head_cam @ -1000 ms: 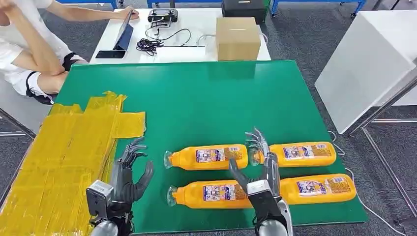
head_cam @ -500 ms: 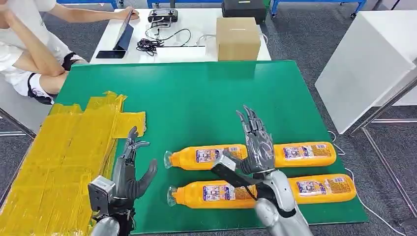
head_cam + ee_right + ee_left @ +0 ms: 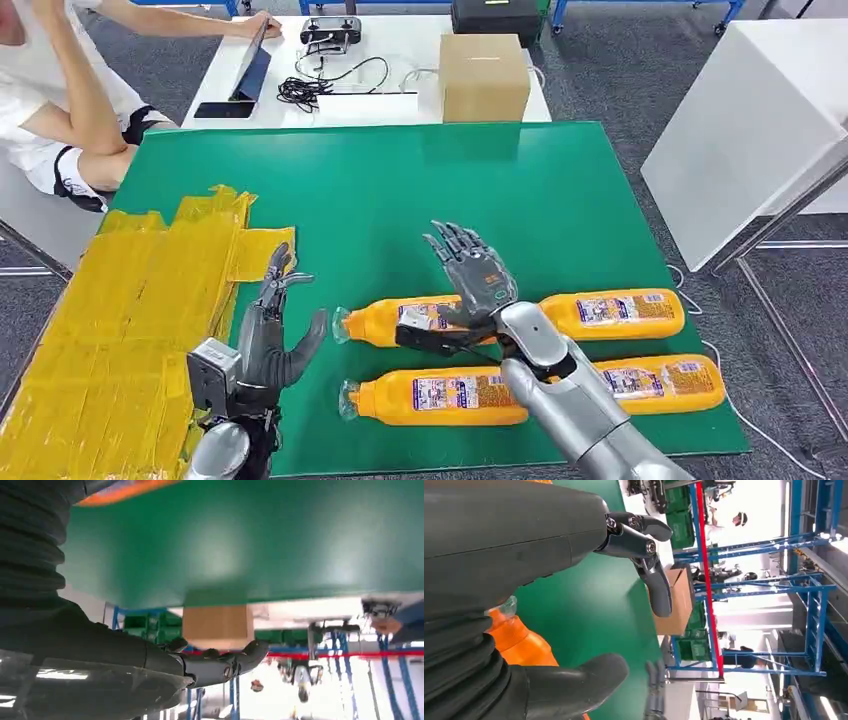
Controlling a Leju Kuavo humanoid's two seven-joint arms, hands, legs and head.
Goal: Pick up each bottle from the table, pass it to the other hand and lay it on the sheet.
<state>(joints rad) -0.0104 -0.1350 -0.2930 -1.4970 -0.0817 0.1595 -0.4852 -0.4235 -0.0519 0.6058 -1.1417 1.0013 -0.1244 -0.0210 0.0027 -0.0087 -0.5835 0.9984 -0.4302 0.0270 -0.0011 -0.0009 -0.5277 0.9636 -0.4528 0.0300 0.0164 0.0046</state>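
1. While 4 orange bottles lie on the green table (image 3: 420, 190), in 2 rows of 2, the right hand (image 3: 470, 275) hangs above the far-left bottle (image 3: 385, 320) with fingers spread and nothing in it, likely lining up for a first pick.
2. Beside the yellow sheet (image 3: 120, 310), the left hand (image 3: 270, 335) stands upright, fingers apart and empty, seemingly waiting to receive a pass.
3. No bottle lies on the sheet yet: near-left bottle (image 3: 440, 395), far-right bottle (image 3: 620, 313), near-right bottle (image 3: 665, 380).
4. 1 cardboard box (image 3: 484, 78) sits beyond the table.

Glossy orange plastic bottles (image 3: 420, 320), matt green table (image 3: 400, 190), crinkled yellow taped sheet (image 3: 130, 320).
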